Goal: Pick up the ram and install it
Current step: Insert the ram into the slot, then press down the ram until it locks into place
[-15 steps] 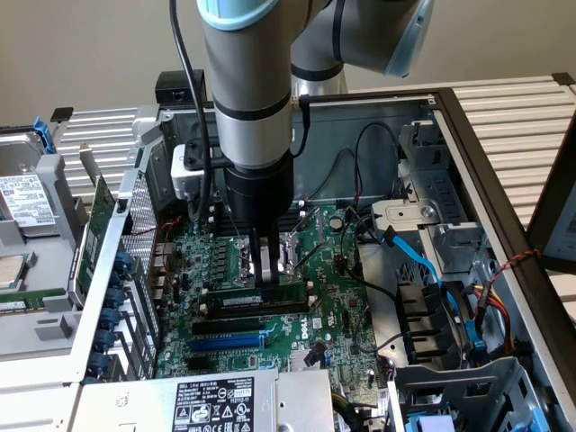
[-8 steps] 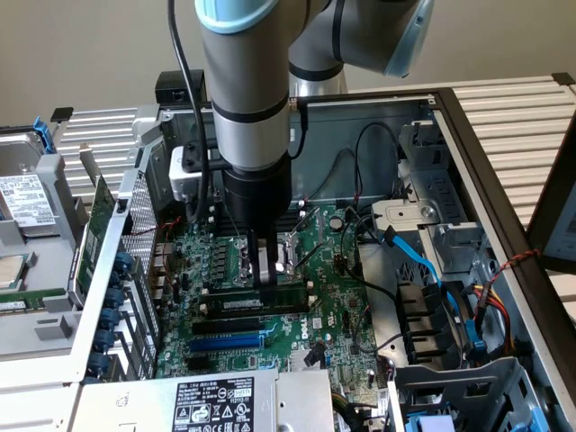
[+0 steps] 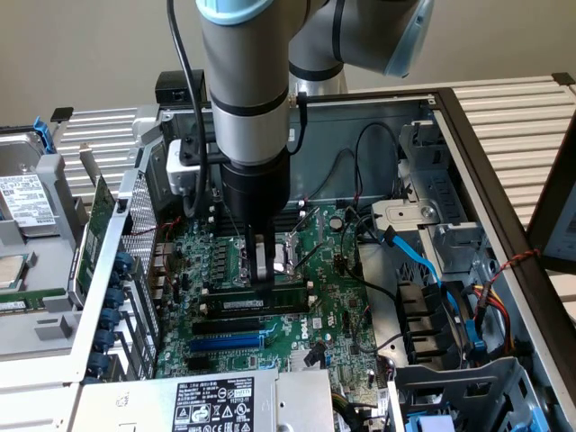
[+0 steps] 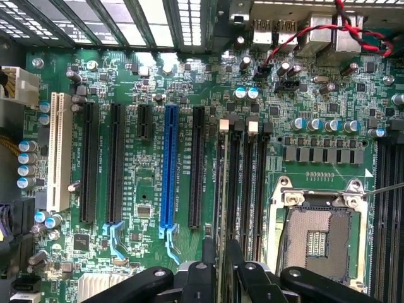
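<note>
Ram [image 3: 283,303], thin green stick (white label [image 3: 238,304]), beneath tool [image 3: 264,274]

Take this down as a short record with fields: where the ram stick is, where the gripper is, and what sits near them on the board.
setting: open computer case, motherboard exposed
ram: green stick with a white label, standing upright in a black memory slot beside the processor socket
gripper: directly above the ram, at its top edge, near the middle of its length
ram clipped in: cannot tell
blue slot: empty, on the side of the ram away from the processor socket
</note>
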Tool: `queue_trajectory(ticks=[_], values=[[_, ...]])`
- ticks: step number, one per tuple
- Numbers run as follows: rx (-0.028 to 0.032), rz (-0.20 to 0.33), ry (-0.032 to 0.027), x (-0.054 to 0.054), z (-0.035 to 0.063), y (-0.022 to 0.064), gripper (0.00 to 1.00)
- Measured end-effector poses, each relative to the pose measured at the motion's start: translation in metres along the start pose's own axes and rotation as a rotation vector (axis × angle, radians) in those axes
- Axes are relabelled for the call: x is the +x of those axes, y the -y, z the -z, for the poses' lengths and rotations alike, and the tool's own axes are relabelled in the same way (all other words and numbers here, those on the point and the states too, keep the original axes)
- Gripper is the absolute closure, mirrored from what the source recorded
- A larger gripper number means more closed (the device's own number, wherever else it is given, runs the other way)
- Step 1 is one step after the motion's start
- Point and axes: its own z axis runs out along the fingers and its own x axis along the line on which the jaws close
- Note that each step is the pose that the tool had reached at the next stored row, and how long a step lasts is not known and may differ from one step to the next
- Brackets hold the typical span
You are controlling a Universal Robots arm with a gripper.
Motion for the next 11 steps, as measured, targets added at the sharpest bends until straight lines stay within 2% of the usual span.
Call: queue_trajectory(ticks=[7, 11], values=[[-0.0027, 0.000, 0.0120, 0.0004, 0.0061, -0.0001, 0.78], [-0.0035, 0.000, 0.0149, 0.0003, 0.0064, -0.0002, 0.78]])
